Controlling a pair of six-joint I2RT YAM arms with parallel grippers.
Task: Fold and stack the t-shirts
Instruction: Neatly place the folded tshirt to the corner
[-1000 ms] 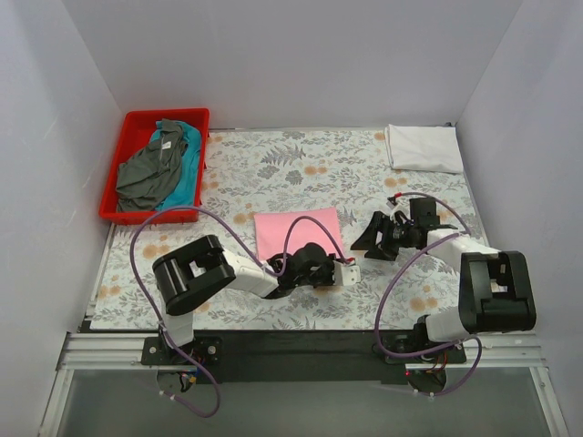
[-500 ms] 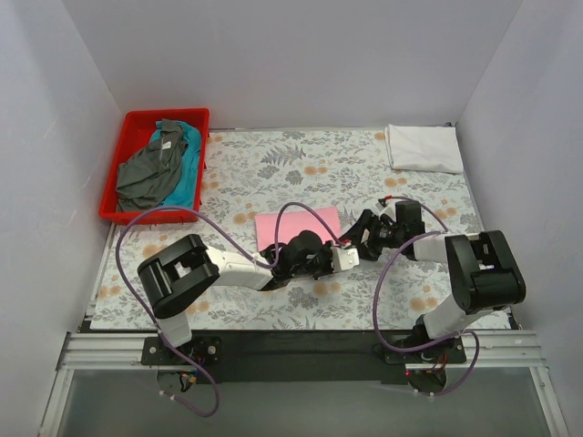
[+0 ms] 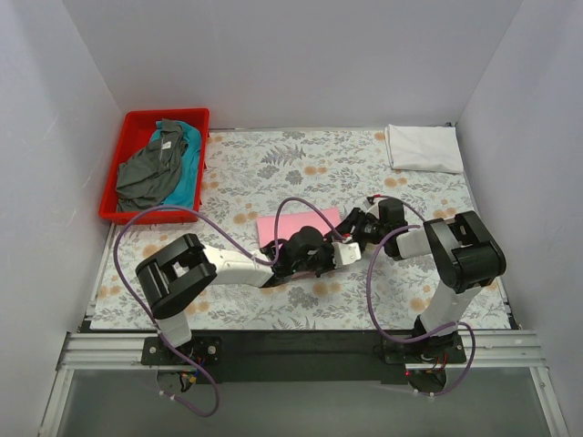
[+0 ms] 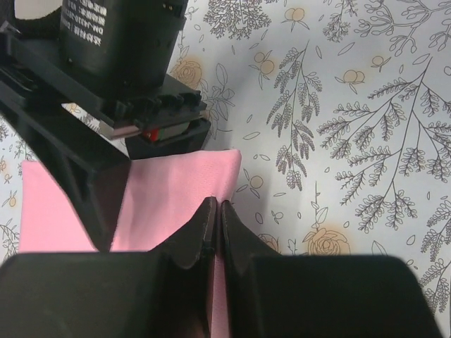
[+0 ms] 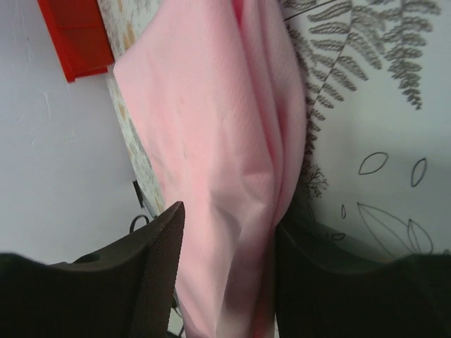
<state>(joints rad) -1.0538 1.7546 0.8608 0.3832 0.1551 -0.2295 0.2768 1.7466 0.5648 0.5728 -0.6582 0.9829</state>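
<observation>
The folded light pink t-shirt lies at the table's middle. My left gripper is at its near right edge. In the left wrist view the jaws are shut, and the shirt's right edge runs into the tips. My right gripper is at the shirt's right edge. In the right wrist view its fingers stand apart with bunched pink cloth between them. A folded white t-shirt lies at the back right. The dark grey t-shirt and the teal t-shirt lie crumpled in the red bin.
The red bin stands at the back left on the floral tablecloth. The two arms meet close together at the pink shirt's right side. Purple cables loop above both arms. White walls close in the table on three sides.
My right gripper has moved left from open tablecloth onto the pink shirt's right edge. My left gripper has risen slightly at that edge.
</observation>
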